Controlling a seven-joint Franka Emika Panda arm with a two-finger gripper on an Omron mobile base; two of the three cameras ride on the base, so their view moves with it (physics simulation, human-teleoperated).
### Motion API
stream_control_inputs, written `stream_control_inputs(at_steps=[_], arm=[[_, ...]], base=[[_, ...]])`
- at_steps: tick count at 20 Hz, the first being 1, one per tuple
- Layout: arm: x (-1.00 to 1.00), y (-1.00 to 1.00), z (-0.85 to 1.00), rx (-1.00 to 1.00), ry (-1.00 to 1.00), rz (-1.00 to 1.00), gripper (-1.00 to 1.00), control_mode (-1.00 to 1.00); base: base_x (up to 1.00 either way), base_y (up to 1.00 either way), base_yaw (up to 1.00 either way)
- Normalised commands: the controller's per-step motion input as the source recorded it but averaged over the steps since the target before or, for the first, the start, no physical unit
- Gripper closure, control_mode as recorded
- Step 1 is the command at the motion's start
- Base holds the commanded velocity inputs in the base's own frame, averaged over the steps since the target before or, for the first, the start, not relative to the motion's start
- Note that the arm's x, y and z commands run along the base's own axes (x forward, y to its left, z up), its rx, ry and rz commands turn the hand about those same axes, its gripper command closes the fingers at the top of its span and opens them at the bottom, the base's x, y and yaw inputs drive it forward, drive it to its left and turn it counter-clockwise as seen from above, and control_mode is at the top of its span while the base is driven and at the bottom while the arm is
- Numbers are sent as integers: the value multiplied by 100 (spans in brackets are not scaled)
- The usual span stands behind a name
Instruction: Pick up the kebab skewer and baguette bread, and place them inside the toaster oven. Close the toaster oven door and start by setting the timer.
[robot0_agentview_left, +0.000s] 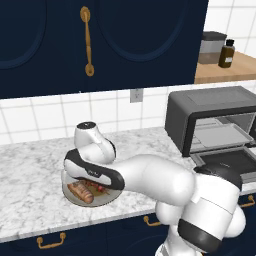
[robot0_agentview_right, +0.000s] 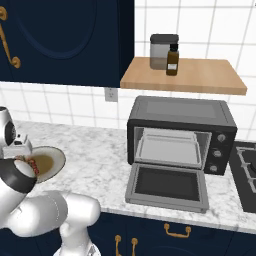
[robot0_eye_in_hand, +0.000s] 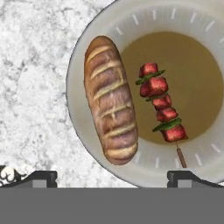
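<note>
- Kebab skewer (robot0_eye_in_hand: 162, 107): thin wooden stick strung with red chunks and green slivers, lying flat in the plate's brown well. It sits just ahead of the gripper (robot0_eye_in_hand: 112, 175), nearer the right-hand finger tip (robot0_eye_in_hand: 183, 176), with the bare stick end pointing back toward that tip.
- Baguette bread (robot0_eye_in_hand: 109, 100): stubby golden-brown loaf with pale diagonal scores and a crusty look. It lies roughly parallel to the skewer, beside it and apart, resting across the plate's sloped rim on the side of the left-hand tip.
- Gripper: jaws spread wide, holding nothing. The two dark tips straddle both food items from above, poised over the plate; judged a pre-grasp hover, neither item lifted yet.
- Judgement: the skewer is slim, so the jaws must close a long way and across the stick; the chunks offer the better purchase.
- Plate (robot0_eye_in_hand: 87, 144): round, grey rim with pale tick marks, shallow dish shape keeps both items from rolling off.
- Counter (robot0_agentview_left: 30, 170): white-grey marble, smooth, directly beneath the hand.
- Toaster oven (robot0_agentview_right: 182, 131): dark grey rounded box, well off to the gripper's side. Its toaster oven door (robot0_agentview_right: 167, 186) is dropped flat and the tray is exposed, ready to receive the food.
</note>
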Motion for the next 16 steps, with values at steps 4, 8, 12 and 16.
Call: stream_control_inputs(at_steps=[4,8,12,16], arm=[[19,20,-18,0,0,0,-100,-100],[13,-18,-34,0,0,0,-100,-100],[3,-1,-54,0,0,0,-100,-100],[4,5,-41,0,0,0,-100,-100]], base=[[0,0,0],[0,0,0],[0,0,0],[0,0,0]])
